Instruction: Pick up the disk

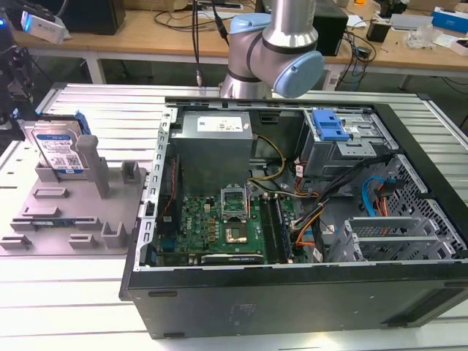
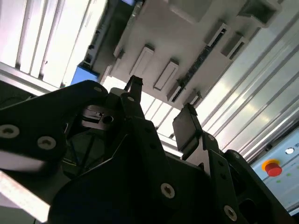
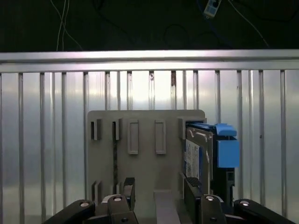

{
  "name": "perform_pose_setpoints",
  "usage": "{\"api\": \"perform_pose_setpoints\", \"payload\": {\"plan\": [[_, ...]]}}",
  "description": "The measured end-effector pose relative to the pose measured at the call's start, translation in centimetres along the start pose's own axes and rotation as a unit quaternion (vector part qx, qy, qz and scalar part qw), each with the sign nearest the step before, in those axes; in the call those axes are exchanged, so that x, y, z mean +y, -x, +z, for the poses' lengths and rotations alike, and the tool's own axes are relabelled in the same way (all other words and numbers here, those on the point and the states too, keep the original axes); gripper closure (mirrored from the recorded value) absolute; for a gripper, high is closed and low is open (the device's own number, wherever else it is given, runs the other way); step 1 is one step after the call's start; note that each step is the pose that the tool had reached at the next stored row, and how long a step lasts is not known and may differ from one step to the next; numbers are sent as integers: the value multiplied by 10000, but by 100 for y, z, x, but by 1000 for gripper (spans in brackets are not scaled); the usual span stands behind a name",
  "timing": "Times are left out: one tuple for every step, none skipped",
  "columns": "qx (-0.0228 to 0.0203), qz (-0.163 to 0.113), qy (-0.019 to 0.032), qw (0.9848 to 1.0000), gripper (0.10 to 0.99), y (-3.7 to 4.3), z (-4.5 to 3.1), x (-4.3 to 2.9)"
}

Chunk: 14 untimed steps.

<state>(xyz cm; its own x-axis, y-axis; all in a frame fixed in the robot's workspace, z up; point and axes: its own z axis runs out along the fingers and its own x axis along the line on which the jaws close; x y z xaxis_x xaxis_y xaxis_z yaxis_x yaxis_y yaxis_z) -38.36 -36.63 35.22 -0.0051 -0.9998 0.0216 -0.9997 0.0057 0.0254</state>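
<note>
Soft, even room light outside; hard glare at the wrist.

In the exterior view, diffuse overhead light falls evenly. The open computer case (image 1: 292,300) holds deep shadow toward four o'clock, and the ribbed metal table (image 1: 95,102) shines palely at ten o'clock. In both wrist views the table (image 2: 37,37) (image 3: 46,140) slats burn out to white, and the gripper (image 2: 161,100) (image 3: 159,186) is an underlit, near-black, slightly blurred shape close to the lens.

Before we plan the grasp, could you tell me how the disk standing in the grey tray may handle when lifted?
The disk looks like rigid metal, so it should stay stiff and probably feel heavy for its size. Standing on edge in the grey tray, it might tip if nudged sideways.
</note>
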Motion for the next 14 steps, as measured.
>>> {"api": "perform_pose_setpoints", "payload": {"plan": [[2, -8, -6, 10000, 545, 87, -2, 1], [2, -14, -15, 10000, 545, 160, -3, 1], [2, -17, -21, 10000, 545, 254, -5, 4], [2, -20, -22, 10000, 545, 307, -6, 6], [2, -22, -22, 10000, 545, 349, -7, 8], [2, -24, -21, 10000, 545, 425, -9, 15], [3, -27, -21, 10000, 545, 450, -9, 24], [2, -30, -21, 10000, 545, 469, -9, 39], [3, -37, -22, 10000, 545, 489, -8, 67], [3, -43, -22, 10000, 545, 493, -8, 84], [3, -50, -22, 10000, 545, 496, -6, 103], [3, -67, -22, 10000, 545, 498, -4, 131], [4, -95, -23, 10000, 545, 498, 1, 168], [5, -138, -24, 9999, 545, 498, 16, 204]]}}
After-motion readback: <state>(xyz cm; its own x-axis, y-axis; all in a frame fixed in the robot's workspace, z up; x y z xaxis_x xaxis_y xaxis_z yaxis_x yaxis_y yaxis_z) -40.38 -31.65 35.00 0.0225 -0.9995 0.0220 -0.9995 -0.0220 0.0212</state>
